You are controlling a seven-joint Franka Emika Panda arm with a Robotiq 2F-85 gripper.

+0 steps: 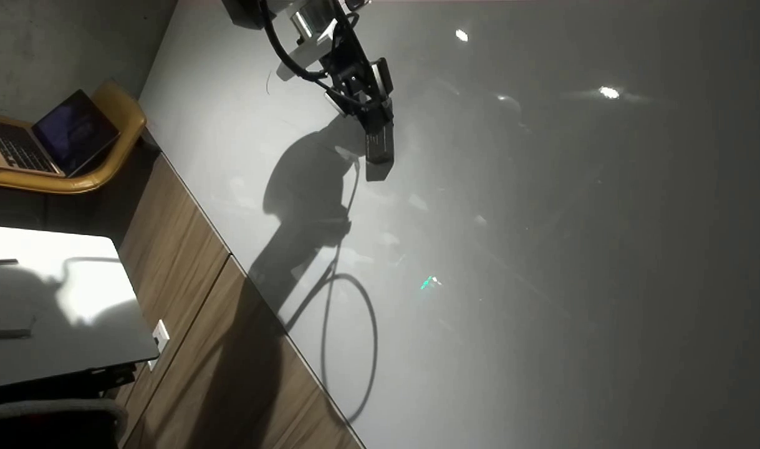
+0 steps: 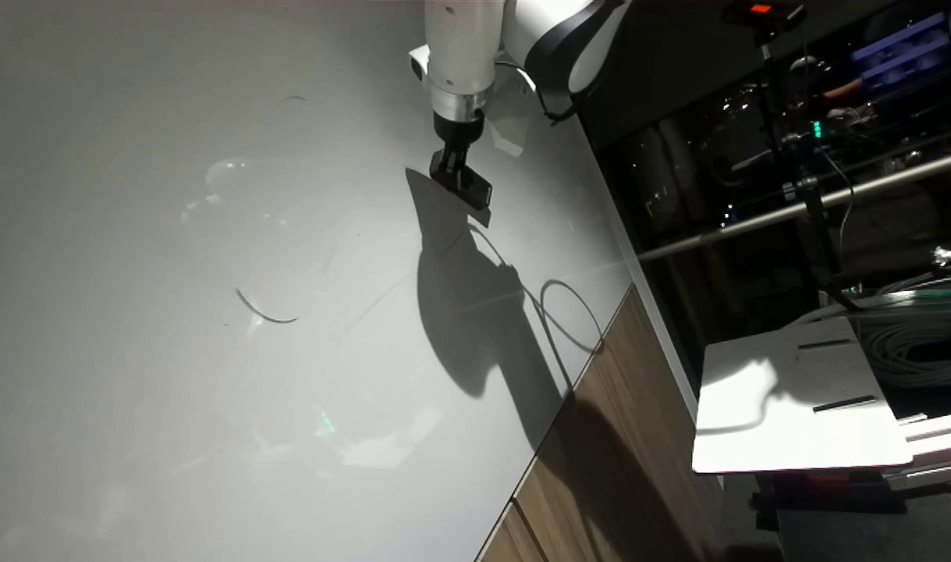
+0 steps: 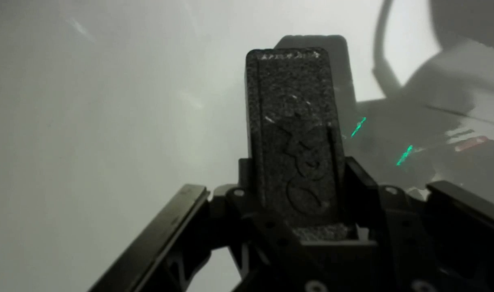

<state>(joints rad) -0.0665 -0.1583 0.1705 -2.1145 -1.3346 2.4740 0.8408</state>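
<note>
My gripper [image 3: 300, 172] is shut on a dark speckled block [image 3: 293, 101], which has curved lines drawn on its upper face. Both fingers press against the block's long sides, and most of its length sticks out past them. In both exterior views the block [image 1: 380, 142] [image 2: 472, 190] points down at a glossy pale surface [image 1: 510, 262]. Its shadow falls right beside it there; whether it touches the surface I cannot tell. A thin dark curved mark [image 2: 264, 309] shows on that surface in an exterior view, some way from the gripper.
The surface ends at an edge with wooden panels [image 1: 186, 274] below. Beyond stand a yellow chair [image 1: 121, 112] bearing a laptop [image 1: 74, 132], and a flat white board [image 2: 787, 437]. A tripod [image 2: 807, 195] and coiled cables [image 2: 920, 351] lie past the edge.
</note>
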